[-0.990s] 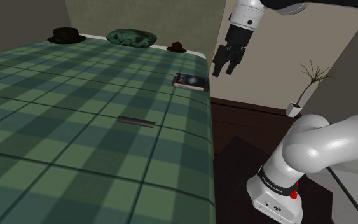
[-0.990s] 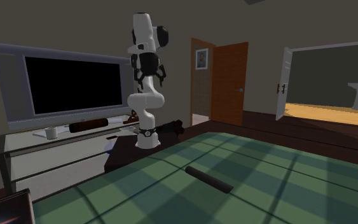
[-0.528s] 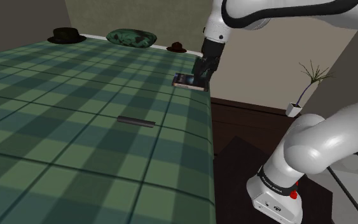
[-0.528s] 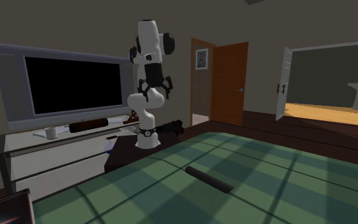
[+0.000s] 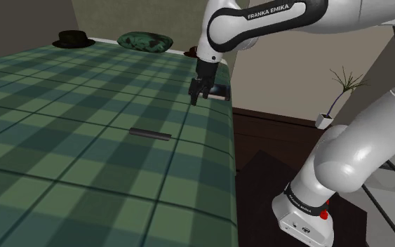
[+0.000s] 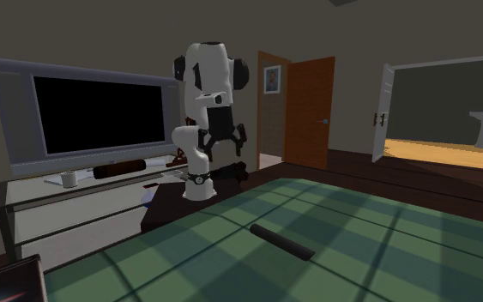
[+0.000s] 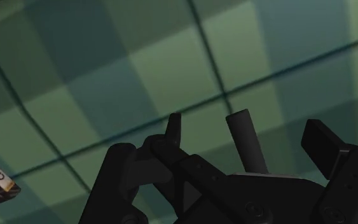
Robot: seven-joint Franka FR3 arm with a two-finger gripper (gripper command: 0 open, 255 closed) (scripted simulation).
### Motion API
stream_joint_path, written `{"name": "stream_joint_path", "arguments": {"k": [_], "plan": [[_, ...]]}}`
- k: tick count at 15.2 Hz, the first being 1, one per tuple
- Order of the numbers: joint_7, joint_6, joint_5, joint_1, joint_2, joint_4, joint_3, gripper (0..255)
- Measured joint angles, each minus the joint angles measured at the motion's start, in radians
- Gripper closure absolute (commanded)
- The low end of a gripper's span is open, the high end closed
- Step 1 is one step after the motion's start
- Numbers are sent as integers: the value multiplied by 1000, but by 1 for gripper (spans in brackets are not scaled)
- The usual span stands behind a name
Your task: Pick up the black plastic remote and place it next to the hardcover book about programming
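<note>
Gripper lower than before, over bed, nearer remote.

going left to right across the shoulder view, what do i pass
black brimmed hat → green patterned pillow → robot's black hand, open above the bed → small white pot holding a thin plant
</note>
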Motion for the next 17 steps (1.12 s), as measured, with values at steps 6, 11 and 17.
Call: {"name": "stream_joint_path", "arguments": {"k": [6,11,17], "plan": [[-60,88,-14,28,218,113,26,0],[-91,140,-39,56,412,239,52,0],[-133,154,-83,88,636,429,72,0]]}}
